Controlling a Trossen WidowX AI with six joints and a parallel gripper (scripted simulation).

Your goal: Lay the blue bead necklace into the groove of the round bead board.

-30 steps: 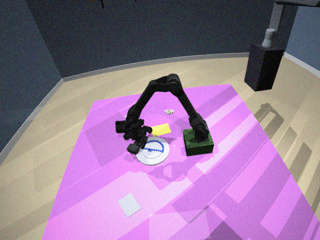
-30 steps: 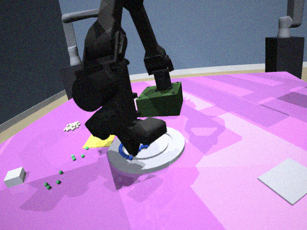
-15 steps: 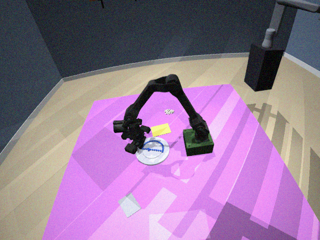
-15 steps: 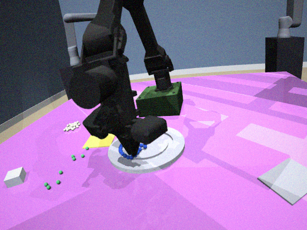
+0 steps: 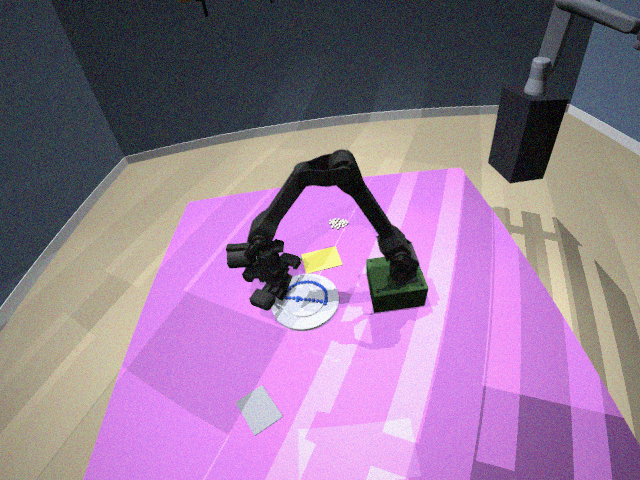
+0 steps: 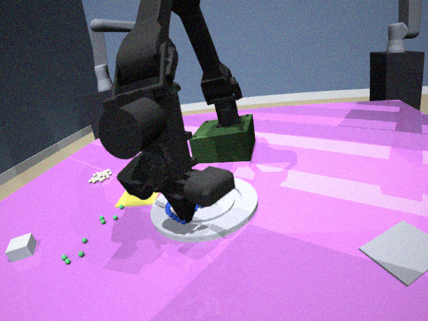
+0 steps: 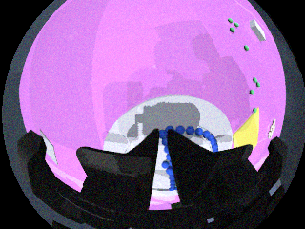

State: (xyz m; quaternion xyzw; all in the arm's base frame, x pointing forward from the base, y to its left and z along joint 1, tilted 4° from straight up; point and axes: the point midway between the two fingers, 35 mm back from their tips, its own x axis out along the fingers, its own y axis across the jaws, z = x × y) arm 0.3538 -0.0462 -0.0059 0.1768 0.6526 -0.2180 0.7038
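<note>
Necklace point(image 5: 310, 292) on board point(image 5: 306, 304): part curves along groove, part runs straight across middle. Near end sits pinched between fingers point(image 6: 182, 209), shut narrow on beads. Gripper point(image 6: 182, 215) at board's edge away from green base point(image 6: 225, 138). Straight part likely needs moving out to groove.

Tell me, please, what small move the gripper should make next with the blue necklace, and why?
Probably drag the pinched end a little further along the groove before letting go. The gripper is shut on the blue bead necklace low over the round bead board, and part of the strand cuts straight across the board's middle instead of following the ring.
</note>
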